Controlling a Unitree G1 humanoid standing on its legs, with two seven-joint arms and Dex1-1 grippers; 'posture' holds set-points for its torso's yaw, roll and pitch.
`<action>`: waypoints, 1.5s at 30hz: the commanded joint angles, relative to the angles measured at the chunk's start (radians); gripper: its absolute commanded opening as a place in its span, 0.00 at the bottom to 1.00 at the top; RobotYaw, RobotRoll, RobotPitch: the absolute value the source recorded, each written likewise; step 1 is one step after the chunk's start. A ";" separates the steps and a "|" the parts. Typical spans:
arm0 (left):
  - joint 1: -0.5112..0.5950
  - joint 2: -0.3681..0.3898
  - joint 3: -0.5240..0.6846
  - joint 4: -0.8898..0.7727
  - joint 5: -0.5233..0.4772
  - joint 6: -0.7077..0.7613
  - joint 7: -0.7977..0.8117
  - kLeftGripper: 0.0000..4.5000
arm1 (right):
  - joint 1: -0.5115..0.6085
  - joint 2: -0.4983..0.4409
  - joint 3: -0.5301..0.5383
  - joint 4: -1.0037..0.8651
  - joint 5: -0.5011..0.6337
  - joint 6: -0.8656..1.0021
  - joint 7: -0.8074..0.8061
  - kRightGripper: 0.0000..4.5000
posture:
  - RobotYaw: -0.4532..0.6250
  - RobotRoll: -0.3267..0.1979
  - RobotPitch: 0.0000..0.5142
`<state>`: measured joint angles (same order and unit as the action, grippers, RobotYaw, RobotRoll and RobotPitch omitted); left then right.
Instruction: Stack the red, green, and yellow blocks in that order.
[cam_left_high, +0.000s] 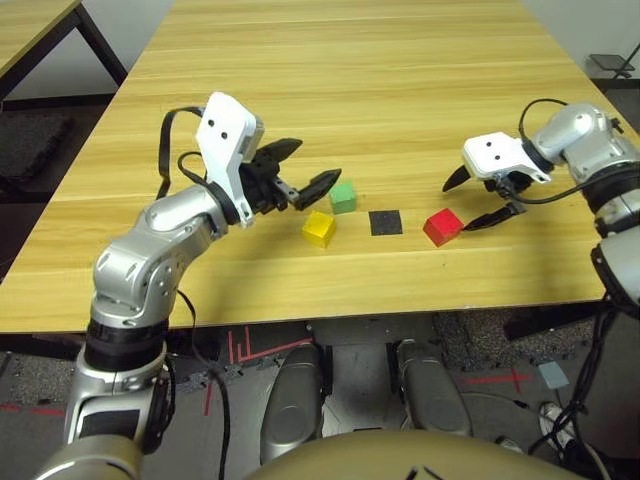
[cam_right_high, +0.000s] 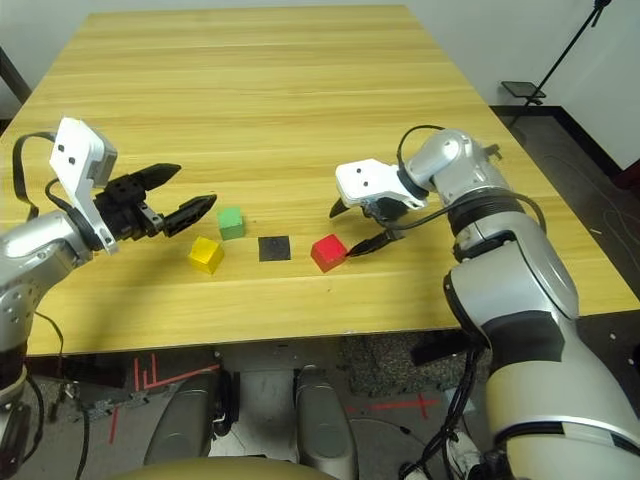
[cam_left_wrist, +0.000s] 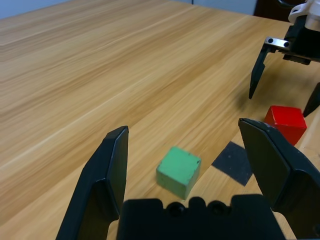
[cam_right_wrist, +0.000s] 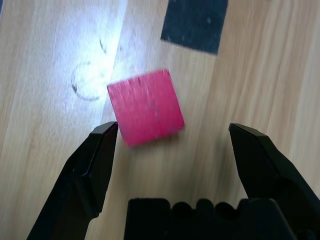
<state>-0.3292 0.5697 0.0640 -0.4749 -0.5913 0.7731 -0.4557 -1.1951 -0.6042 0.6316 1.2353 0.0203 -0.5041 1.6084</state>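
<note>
Hovering over the wooden table (cam_left_high: 300, 90), both arms are lining up on their first blocks; nothing is stacked yet. The right gripper (cam_left_high: 484, 198) is hanging just above and beside the red block (cam_left_high: 442, 226), its fingers spread wide and gripping nothing. In the right wrist view the red block (cam_right_wrist: 145, 106) is lying between the two fingertips, turned slightly askew to them. The left gripper (cam_left_high: 303, 170) is likewise released, pointing at the green block (cam_left_high: 343, 197), which is sitting just ahead of its tips. The yellow block (cam_left_high: 319, 229) is resting near the green one, toward the robot. A flat black square patch (cam_left_high: 385, 222) is lying between the yellow and red blocks; all three cubes are sitting apart on the table.

Judging the step: the red block is the base, so the first pick is being set up. The next move is calling for the right gripper to descend squarely, perhaps rotating to match the cube's faces, then close.

No brand, label or readable writing is showing on blocks, patch or grippers.
</note>
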 joint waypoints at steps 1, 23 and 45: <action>0.026 -0.014 0.005 -0.039 0.008 0.014 0.026 1.00 | -0.014 0.014 0.026 0.007 0.008 -0.017 0.006 1.00 | 0.84 0.12 0.21; 0.059 -0.117 -0.017 -0.073 0.039 0.012 0.115 1.00 | 0.000 0.094 -0.062 0.024 -0.028 -0.096 0.006 1.00 | 0.85 0.06 0.32; 0.056 -0.103 -0.011 -0.045 0.054 0.015 0.090 1.00 | 0.020 0.113 -0.095 -0.261 -0.012 0.267 0.006 0.46 | 0.84 0.07 0.33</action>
<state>-0.2725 0.4585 0.0576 -0.5341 -0.5453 0.7861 -0.3563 -1.1833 -0.4967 0.5373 1.0609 -0.0157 -0.3255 1.6086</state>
